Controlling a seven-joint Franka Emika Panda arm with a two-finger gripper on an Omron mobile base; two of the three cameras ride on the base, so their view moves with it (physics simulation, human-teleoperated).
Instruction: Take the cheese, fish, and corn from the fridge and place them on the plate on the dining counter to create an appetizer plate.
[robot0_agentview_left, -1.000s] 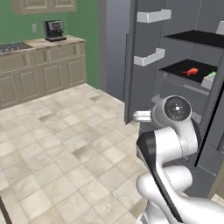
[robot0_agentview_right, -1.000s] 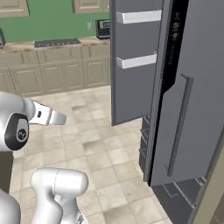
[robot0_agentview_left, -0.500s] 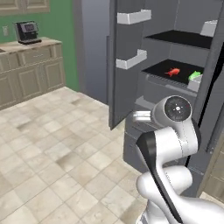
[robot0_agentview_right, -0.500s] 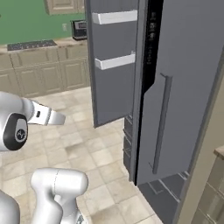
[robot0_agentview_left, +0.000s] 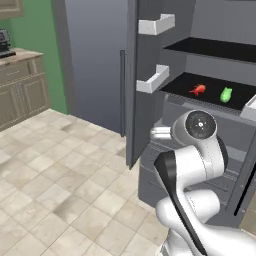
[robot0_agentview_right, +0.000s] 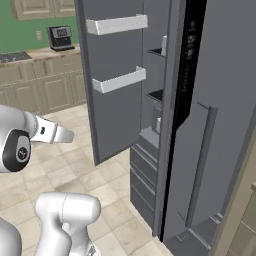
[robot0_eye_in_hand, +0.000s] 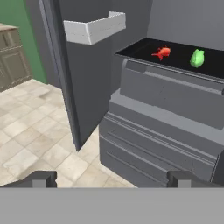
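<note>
The pincer is spread wide and holds nothing; in the hand view its two dark tips stand far apart at the bottom, one toward each side. It aims at the lower front of the open fridge, at the grey drawer fronts, and is well apart from them.

Everything the next move needs lies up and ahead of the pincer, on the black shelf above those drawers. The fish sits near the front of that shelf, a little right of the line between the tips, with its long axis running roughly across the view. The corn lies just beside it, farther right, its long axis pointing more away into the fridge. In the left base view the fish and corn rest side by side, above and right of the arm's wrist. I cannot tell where the cheese is.

The open door with its white bin stands to the left of the pincer, so the approach is best kept right of it. The pincer would have to rise to shelf height and reach in; the fish looks the nearer pick.
</note>
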